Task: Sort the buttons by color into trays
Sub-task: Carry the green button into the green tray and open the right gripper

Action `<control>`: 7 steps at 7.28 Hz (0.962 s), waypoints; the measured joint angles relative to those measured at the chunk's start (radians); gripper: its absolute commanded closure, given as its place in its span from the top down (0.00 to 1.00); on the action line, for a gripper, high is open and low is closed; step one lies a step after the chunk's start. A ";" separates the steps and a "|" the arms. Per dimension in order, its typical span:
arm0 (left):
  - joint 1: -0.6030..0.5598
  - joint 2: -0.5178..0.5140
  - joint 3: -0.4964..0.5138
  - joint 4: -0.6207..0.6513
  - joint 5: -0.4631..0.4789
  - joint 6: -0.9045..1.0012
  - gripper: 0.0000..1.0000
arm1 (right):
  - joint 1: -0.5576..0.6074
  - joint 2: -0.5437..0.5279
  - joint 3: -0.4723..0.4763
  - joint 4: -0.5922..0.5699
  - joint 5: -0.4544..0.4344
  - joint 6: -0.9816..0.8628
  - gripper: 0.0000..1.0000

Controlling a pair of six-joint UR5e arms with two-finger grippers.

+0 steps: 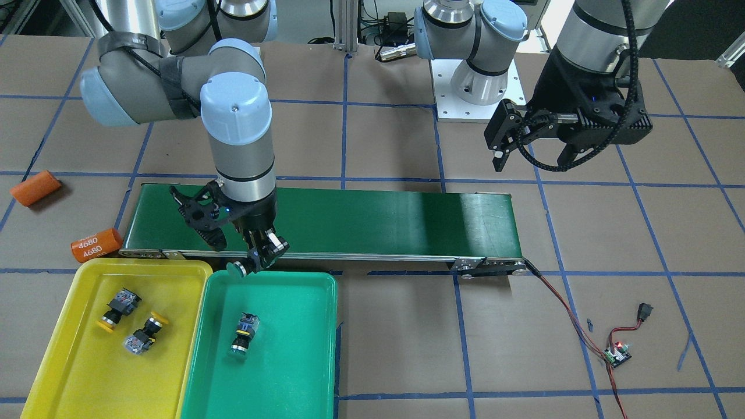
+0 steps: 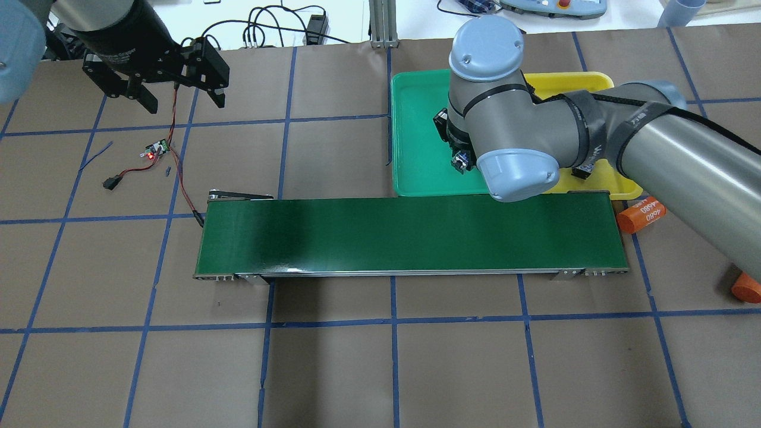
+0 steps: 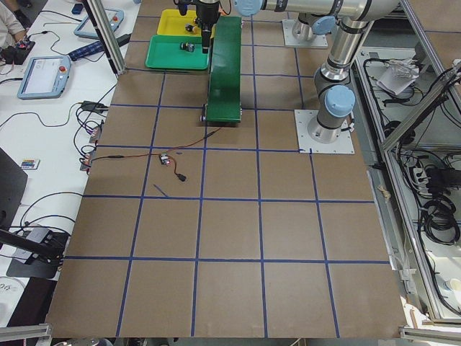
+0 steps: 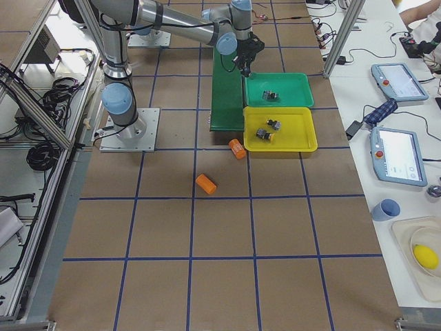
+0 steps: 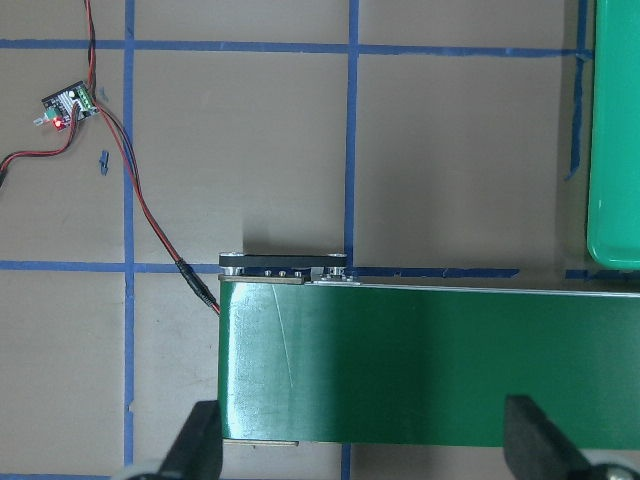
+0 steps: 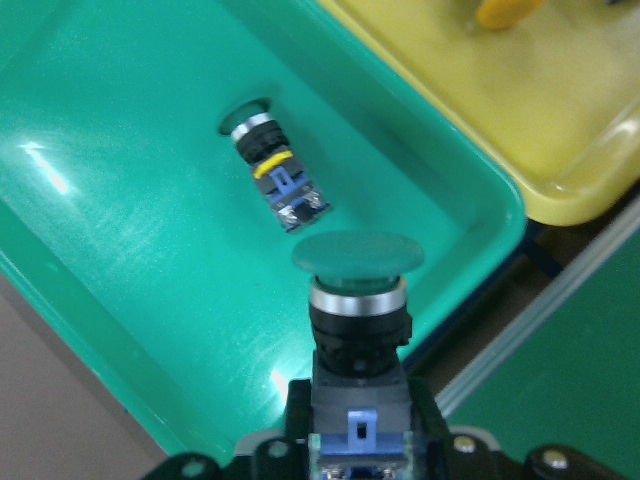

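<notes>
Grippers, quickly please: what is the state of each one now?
Left gripper: open, holding nothing.
Right gripper: shut on a green button.

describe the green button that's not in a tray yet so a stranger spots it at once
Find the bright green plastic tray beside the yellow tray, then its edge nearest the dark green conveyor belt. There the right gripper holds a green mushroom-cap push-button in the air; its green twin lies on its side in the tray.
</notes>
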 measured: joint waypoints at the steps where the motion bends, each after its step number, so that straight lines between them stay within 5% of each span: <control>1: 0.000 0.000 -0.001 0.000 0.001 0.000 1.00 | 0.007 0.059 -0.029 -0.077 0.001 -0.102 0.00; 4: 0.000 0.001 -0.001 -0.001 0.001 0.000 1.00 | 0.018 0.218 -0.142 -0.190 0.040 -0.401 0.00; 5: 0.000 0.001 -0.001 -0.001 0.001 0.000 1.00 | 0.018 0.251 -0.163 -0.209 0.051 -0.469 0.71; 6: 0.000 0.001 -0.001 -0.002 0.001 0.000 1.00 | 0.018 0.269 -0.168 -0.216 0.061 -0.498 1.00; 7: 0.001 0.003 -0.001 -0.005 0.002 0.001 1.00 | 0.014 0.277 -0.167 -0.216 0.070 -0.504 1.00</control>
